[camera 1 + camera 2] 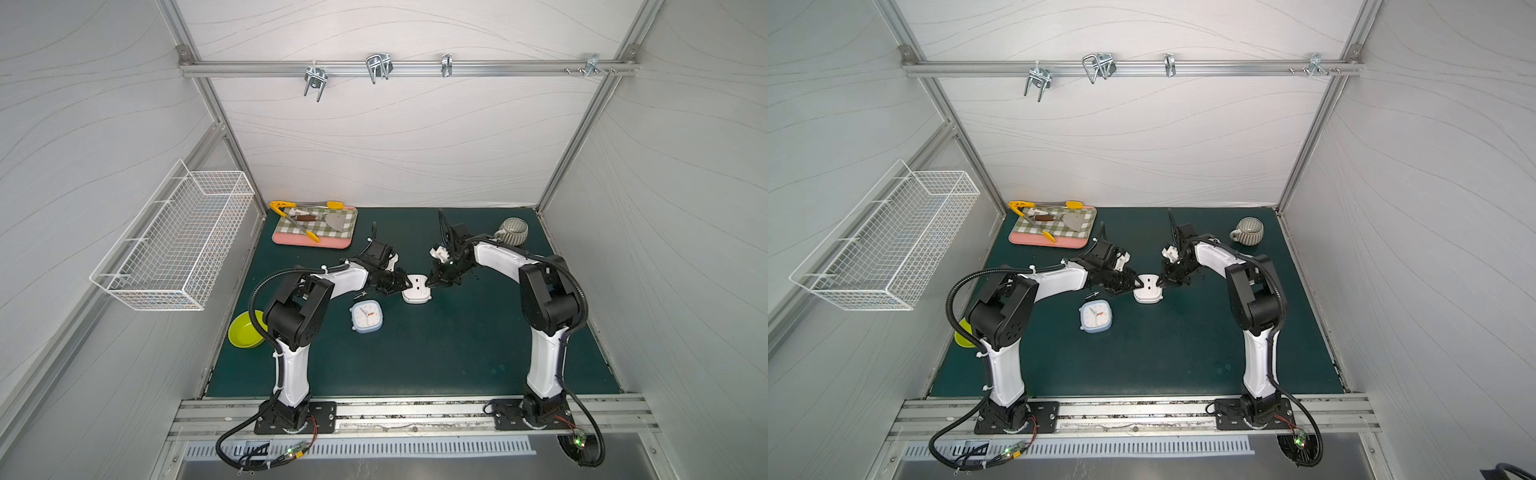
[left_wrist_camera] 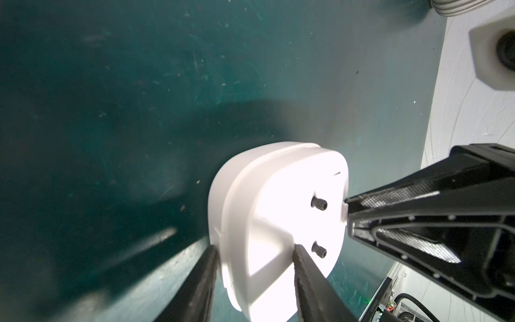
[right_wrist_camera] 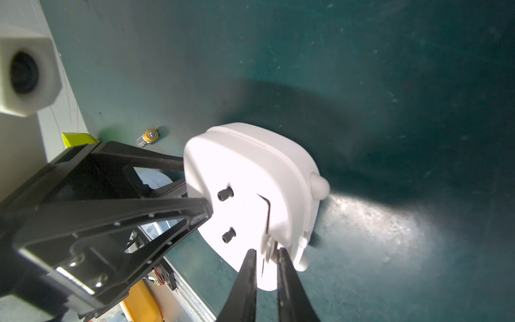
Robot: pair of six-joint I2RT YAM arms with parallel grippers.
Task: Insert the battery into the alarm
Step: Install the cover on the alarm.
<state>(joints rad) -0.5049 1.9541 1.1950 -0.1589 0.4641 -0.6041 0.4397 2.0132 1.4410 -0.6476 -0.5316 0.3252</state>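
Note:
A white alarm (image 1: 416, 293) (image 1: 1147, 293) lies back-up on the green mat, two black knobs showing on its back (image 2: 278, 209) (image 3: 250, 172). My left gripper (image 1: 409, 286) (image 2: 255, 249) is shut on the alarm's body, one finger on each side. My right gripper (image 1: 429, 284) (image 3: 267, 251) meets it from the opposite side, its fingers nearly together around the small white tab of the battery cover (image 3: 281, 214). The battery (image 1: 359, 296) (image 3: 149, 137), gold and black, lies loose on the mat beside the left arm.
A pale blue clock (image 1: 366, 316) lies face-up near the battery. A lime bowl (image 1: 245, 330) sits by the left arm. A pink tray (image 1: 316, 243) with utensils is at the back left, a striped mug (image 1: 512, 230) at the back right, and a wire basket (image 1: 174, 241) hangs on the left wall.

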